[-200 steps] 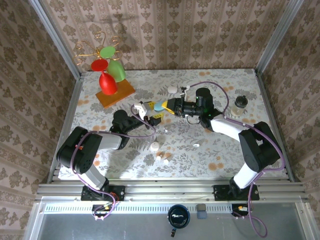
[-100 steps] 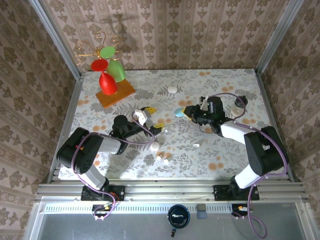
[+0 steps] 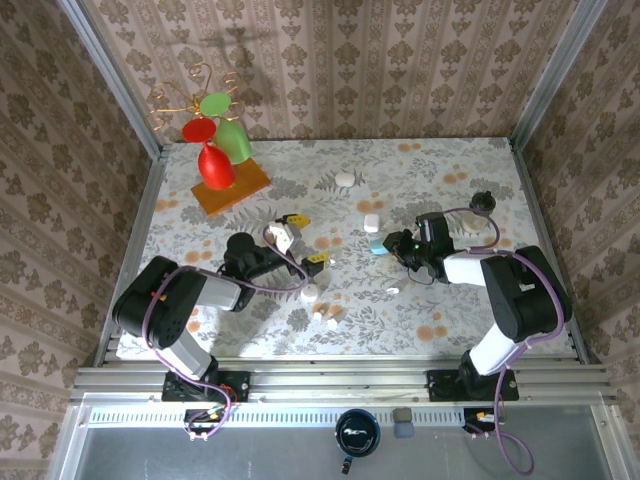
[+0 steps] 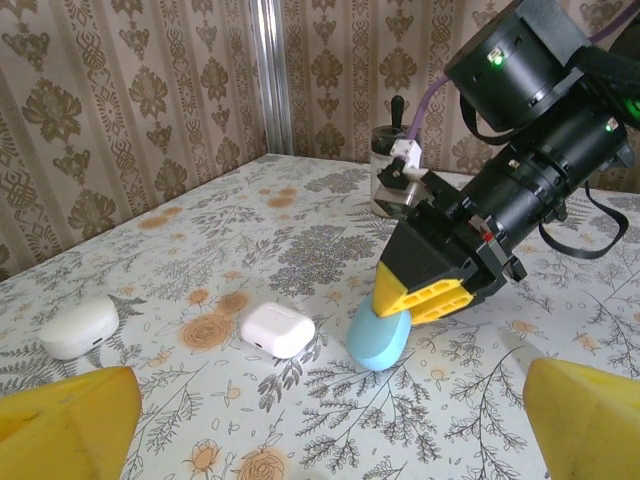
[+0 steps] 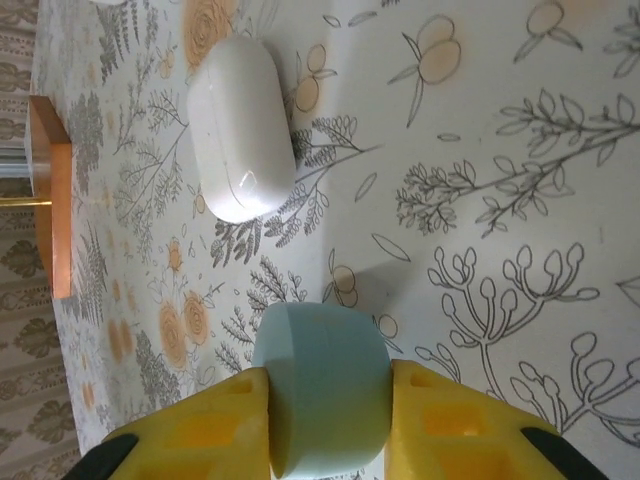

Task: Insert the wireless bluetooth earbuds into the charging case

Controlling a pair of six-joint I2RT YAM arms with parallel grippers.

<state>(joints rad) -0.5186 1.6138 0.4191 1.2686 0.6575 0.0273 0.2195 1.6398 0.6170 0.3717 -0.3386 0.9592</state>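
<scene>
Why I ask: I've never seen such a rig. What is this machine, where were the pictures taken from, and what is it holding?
Two robot arms are bolted to a table. One picture looks down from overhead; the other two come from cameras on the wrists. The right arm has its yellow jaws shut on a pale blue case at the tabletop. The left arm has its jaws wide open, empty. A white case lies beside the blue one, a second white case farther back, and small white bits, probably earbuds, nearer the arms.
</scene>
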